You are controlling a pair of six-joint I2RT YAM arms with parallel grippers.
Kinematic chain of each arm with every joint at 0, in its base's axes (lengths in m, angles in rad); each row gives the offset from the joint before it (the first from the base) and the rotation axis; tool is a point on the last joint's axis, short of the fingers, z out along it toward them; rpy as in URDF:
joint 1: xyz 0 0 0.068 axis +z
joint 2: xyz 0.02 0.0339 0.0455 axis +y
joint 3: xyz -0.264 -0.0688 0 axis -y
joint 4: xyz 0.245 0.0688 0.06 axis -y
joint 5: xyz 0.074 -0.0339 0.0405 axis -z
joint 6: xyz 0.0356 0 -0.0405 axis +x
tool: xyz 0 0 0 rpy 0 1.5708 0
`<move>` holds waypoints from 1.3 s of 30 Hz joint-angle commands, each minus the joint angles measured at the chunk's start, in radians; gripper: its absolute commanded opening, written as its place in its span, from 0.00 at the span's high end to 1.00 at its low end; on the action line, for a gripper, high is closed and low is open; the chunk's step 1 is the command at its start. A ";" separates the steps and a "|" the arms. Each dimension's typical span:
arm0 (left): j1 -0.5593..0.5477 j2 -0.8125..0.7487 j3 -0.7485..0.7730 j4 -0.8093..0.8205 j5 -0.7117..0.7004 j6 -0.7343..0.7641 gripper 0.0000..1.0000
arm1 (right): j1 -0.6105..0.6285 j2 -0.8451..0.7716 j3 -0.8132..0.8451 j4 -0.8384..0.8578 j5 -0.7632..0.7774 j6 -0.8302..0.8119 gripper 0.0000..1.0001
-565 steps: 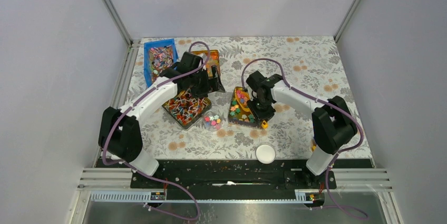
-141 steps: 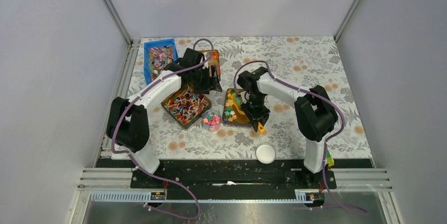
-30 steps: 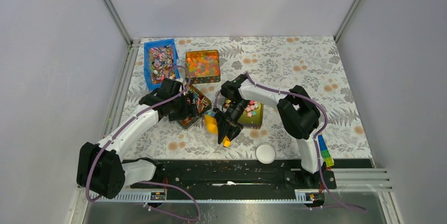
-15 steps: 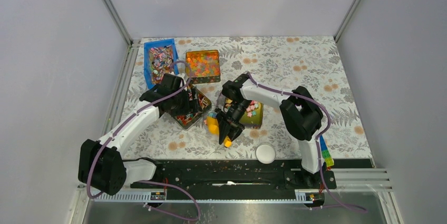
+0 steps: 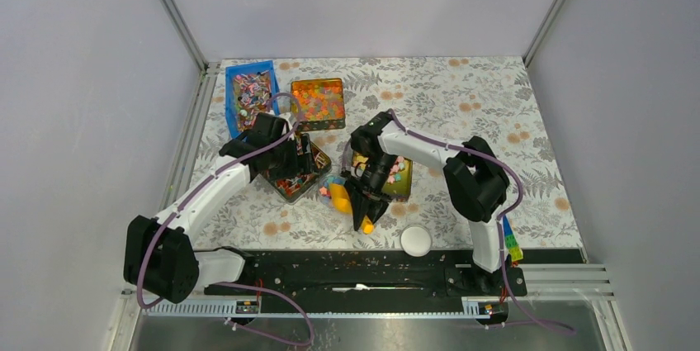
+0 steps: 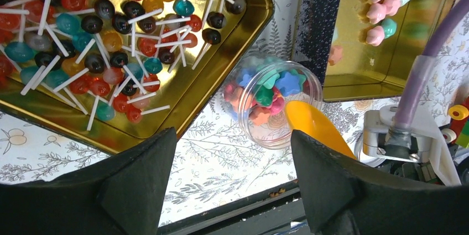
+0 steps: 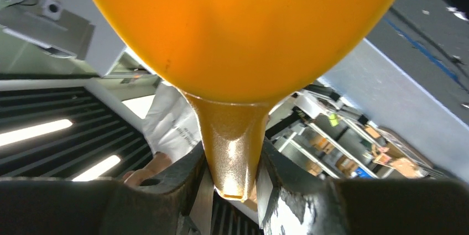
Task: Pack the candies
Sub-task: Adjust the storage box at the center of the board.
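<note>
Candies [image 6: 265, 88]: some in a small clear jar [image 6: 260, 134], more in the gold tin [image 6: 398, 52] just beside it. Right gripper [image 7: 232, 171] clamps the handle of the orange scoop [image 7: 243, 25], its bowl at the jar's rim. Left gripper [image 6: 232, 146] hovers above, jaws apart, holding nothing.

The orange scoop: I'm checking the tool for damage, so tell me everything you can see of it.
The orange scoop looks like glossy, slightly translucent plastic: a rounded bowl narrowing to a slim handle, with no visible cracks. The right pincer is shut on the handle. The scoop is tilted, with its bowl toward the small clear jar of candies and overlapping its rim. Whether they touch, or whether the scoop carries anything, cannot be told.
</note>
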 commanded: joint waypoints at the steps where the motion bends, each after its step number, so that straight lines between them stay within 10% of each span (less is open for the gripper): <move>1: 0.005 0.011 0.056 0.045 0.035 -0.001 0.22 | 0.005 -0.041 0.094 -0.151 0.192 -0.138 1.00; 14: -0.008 0.071 0.106 0.165 0.266 -0.119 0.22 | 0.005 -0.144 0.178 -0.103 0.766 -0.131 1.00; 39: -0.124 0.326 0.242 0.253 0.398 -0.254 0.38 | -0.035 -0.407 0.261 0.112 0.980 0.024 1.00</move>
